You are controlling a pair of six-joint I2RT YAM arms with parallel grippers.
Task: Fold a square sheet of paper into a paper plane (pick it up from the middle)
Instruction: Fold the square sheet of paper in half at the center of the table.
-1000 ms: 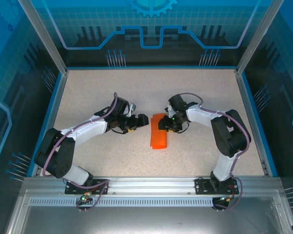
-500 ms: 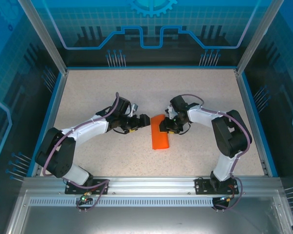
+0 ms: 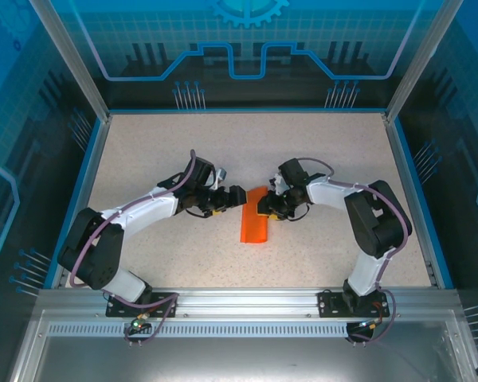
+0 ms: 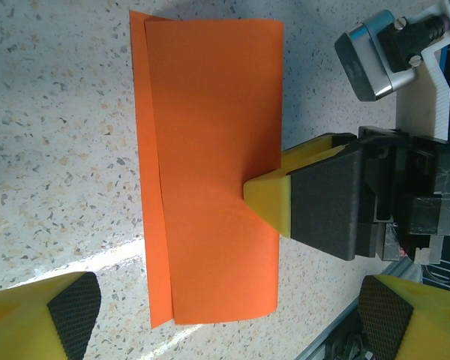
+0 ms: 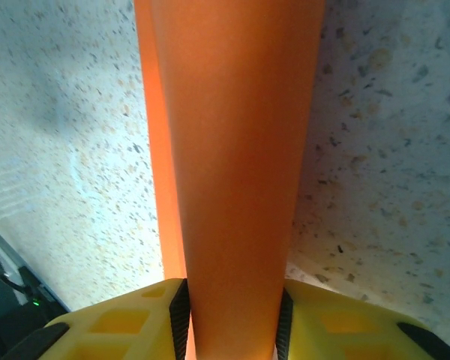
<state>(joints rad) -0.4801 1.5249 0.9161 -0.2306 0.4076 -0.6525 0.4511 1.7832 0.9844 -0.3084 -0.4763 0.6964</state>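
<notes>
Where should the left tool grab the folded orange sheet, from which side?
Probably the open long edge of the sheet, mid-length, with the left tool coming low from its side: layers lie offset there, and the right tool sits at the folded edge opposite.

I find no word, number or brand mark that I can read. The one sign I see is a pale blue gear emblem (image 3: 248, 9) on the translucent blue back wall panel (image 3: 303, 48), above circuit-like lines.

The speckled beige worktop (image 3: 143, 143) carries the square sheet of paper (image 3: 254, 225), folded into a narrow orange rectangle, lying near its middle
</notes>
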